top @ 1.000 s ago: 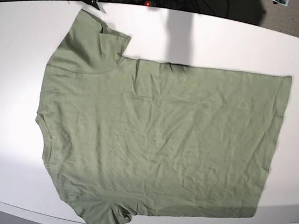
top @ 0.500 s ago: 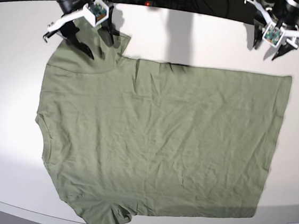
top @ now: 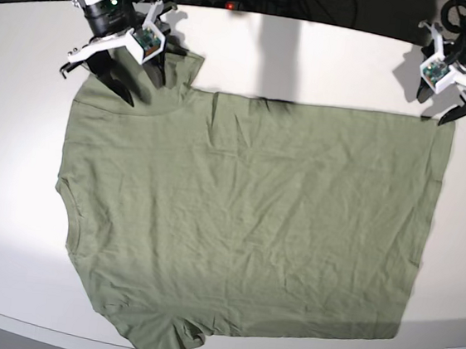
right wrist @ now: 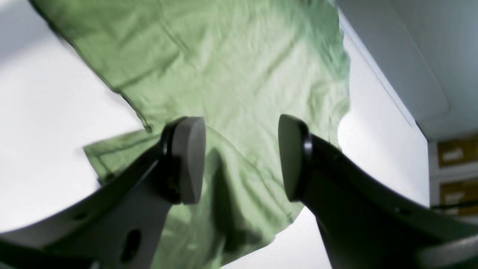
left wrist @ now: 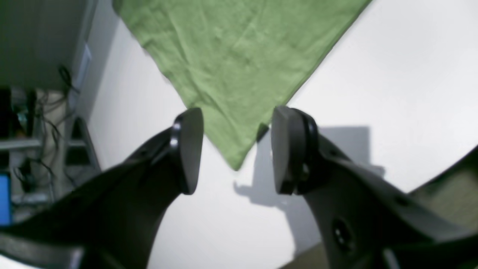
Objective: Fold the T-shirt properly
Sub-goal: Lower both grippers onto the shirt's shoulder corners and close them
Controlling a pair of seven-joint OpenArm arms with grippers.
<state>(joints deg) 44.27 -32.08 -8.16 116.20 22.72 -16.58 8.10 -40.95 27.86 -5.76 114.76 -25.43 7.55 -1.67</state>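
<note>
while plain sage-green short-sleeved t-shirt (top: 245, 217) of thin wrinkled fabric lies flat across white table (top: 18, 160), collar toward base view's left, both pincers hang spread, pinching nothing. left gripper (left wrist: 236, 149) above hem corner at far right of base view. right gripper (right wrist: 241, 160) over far sleeve and shoulder, fabric beneath its pads.
</note>
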